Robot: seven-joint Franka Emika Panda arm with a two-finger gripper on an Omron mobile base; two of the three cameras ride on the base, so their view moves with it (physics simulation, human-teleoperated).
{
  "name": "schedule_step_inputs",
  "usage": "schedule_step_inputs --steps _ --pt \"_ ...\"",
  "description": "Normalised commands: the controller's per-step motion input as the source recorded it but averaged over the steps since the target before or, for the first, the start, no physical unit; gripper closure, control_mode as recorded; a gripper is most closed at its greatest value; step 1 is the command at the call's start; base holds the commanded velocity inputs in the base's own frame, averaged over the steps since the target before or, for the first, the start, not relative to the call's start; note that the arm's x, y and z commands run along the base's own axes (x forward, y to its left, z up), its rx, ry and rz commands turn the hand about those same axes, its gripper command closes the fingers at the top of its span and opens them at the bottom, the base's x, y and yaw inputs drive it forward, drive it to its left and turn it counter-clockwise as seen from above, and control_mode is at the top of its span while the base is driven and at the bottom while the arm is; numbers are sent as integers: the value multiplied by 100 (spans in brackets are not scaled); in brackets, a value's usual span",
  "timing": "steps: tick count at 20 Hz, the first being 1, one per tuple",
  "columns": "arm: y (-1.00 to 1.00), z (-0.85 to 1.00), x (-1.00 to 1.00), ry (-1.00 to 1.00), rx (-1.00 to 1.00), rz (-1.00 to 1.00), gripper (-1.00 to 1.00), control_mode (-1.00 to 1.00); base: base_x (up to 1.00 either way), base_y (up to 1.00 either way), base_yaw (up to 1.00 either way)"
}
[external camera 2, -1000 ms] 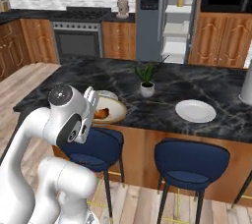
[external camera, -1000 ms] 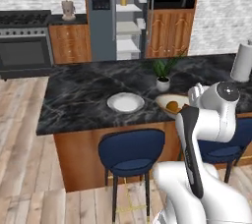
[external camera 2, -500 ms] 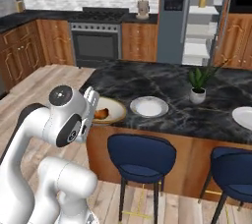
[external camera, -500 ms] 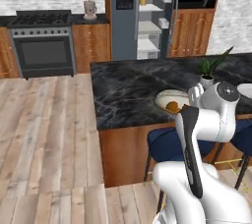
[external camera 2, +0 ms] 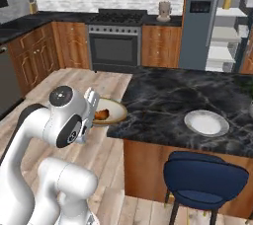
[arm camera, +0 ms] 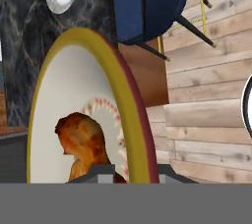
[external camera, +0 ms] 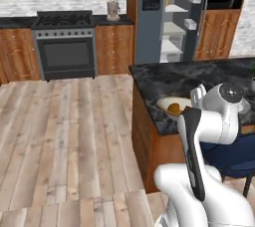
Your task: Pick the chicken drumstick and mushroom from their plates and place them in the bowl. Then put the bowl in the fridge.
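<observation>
Here, in a rendered kitchen, the white arm's gripper point(external camera 2: 93, 101) is clamping the rim of the bowl point(external camera 2: 109, 111), its jaws closed on the edge and the dish riding level at the robot's chest, just off the corner of the dark marble island counter point(external camera 2: 163, 105). In the left base view the bowl point(external camera: 174, 105) is sitting beside the arm's wrist with an orange-tan lump, which is looking like the chicken drumstick point(external camera: 174, 107), lying inside it. The hand view, rolled on its side, is showing the bowl point(arm camera: 64, 105) close up with the reddish-brown chicken drumstick point(arm camera: 81, 142) resting against its inner face, right by the fingertips. One white plate point(external camera 2: 206, 122) is lying bare on the counter, well apart from the bowl, above a blue stool point(external camera 2: 205, 177). Across the wooden floor the slate-grey fridge point(external camera: 149, 17) is standing with its door open and its white shelves point(external camera: 172, 27) exposed. By the look of things, the loading of the food is done and the bowl is lifted; what is remaining is the carry across the room and the setting of the bowl on a fridge shelf. The bowl is being held by one edge only, so a tilt could spill its load.
</observation>
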Motion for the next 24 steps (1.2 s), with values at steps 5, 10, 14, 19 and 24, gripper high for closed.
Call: schedule_step_inputs --steps 5,10,14,19,24 --pt "0 0 0 0 0 0 100 100 55 91 0" --pt "0 0 0 0 0 0 100 100 65 81 0" --pt "0 0 0 0 0 0 100 100 75 67 -3" --pt "0 0 0 0 0 0 100 100 80 51 -13" --pt "0 0 0 0 0 0 100 100 80 38 -27"
